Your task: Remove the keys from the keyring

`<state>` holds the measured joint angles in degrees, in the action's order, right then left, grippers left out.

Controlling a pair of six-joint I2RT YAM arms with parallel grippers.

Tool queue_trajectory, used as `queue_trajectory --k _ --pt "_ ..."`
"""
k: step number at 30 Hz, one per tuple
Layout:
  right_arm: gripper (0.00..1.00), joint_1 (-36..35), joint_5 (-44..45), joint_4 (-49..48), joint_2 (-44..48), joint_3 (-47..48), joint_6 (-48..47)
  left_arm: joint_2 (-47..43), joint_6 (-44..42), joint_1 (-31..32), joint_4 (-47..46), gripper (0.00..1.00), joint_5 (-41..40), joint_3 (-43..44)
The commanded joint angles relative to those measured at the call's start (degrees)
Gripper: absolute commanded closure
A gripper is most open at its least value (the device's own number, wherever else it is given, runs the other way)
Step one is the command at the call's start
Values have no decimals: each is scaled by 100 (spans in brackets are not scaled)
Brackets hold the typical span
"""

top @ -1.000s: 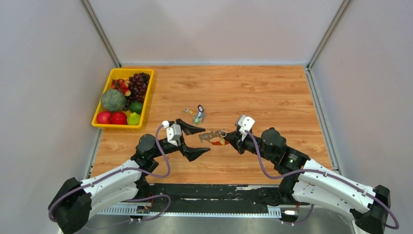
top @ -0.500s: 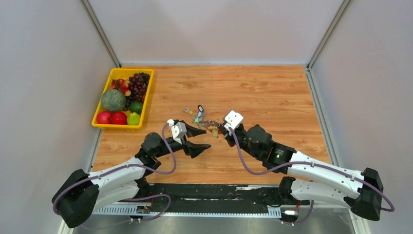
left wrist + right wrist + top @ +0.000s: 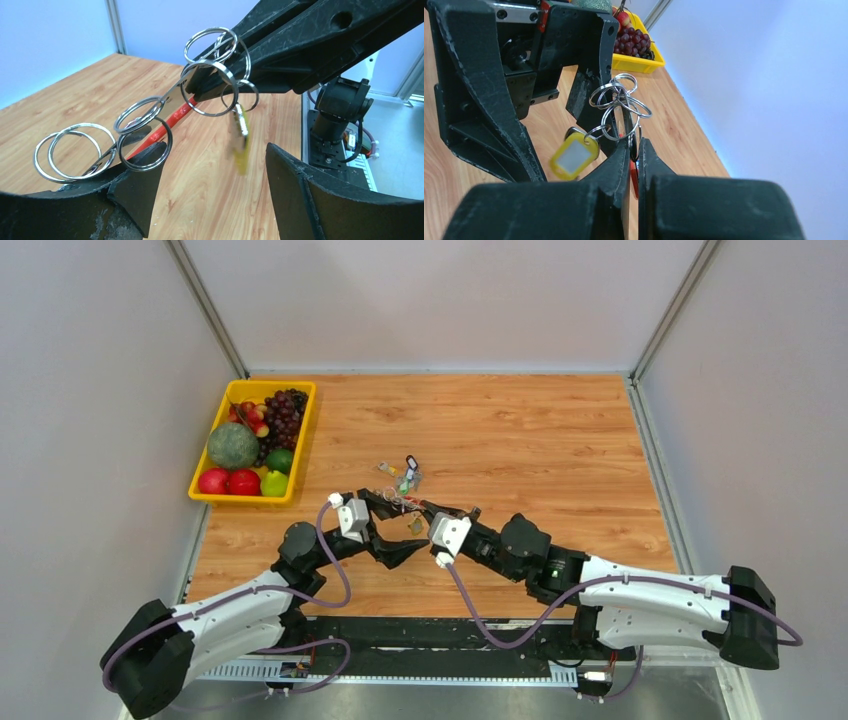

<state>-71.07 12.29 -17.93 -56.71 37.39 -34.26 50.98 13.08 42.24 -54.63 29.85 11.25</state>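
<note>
1. Red keyring [image 3: 167, 125] is held up off the worktop [image 3: 560, 440], between the two arms near the middle of its near half.
2. Right pincer [image 3: 635, 147]: fingers pressed together on the red loop. A sliver of red shows in the slit between them in the right wrist view.
3. Left pincer [image 3: 210, 150]: jaws wide apart, gripping nothing. One finger sits at the lower end of the red loop and the other is well clear. Whether that finger touches the loop cannot be told.
4. Silver split rings [image 3: 616, 100] hang in a bunch along the loop, several overlapping. A yellow tag [image 3: 574, 156] dangles from one of them.
5. Keys: no blades can be picked out in any view. A flat bright strip [image 3: 172, 97] lying along the red loop may be one; not certain.
6. A small cluster [image 3: 404, 476] with green and black bits lies on the worktop just beyond the pincers. Whether it came off this loop cannot be told.
7. Progress, as judged: the loop is lifted and presented to the left arm, but its hardware looks threaded on. Left to do: close the left pincer on a ring or key, work it round and off the loop, and repeat for the rest.
</note>
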Motion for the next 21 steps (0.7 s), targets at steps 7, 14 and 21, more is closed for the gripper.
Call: queue_trajectory --k 7,14,21 --pt "100 -235 115 -547 -259 75 -588 -32 -31 12 -718 32 378 -45" --pt "100 -298 320 -526 -394 56 -585 -76 26 10 -635 49 332 -7" --pt "100 -294 689 -431 -502 6 -304 -87 34 12 -510 56 291 33"
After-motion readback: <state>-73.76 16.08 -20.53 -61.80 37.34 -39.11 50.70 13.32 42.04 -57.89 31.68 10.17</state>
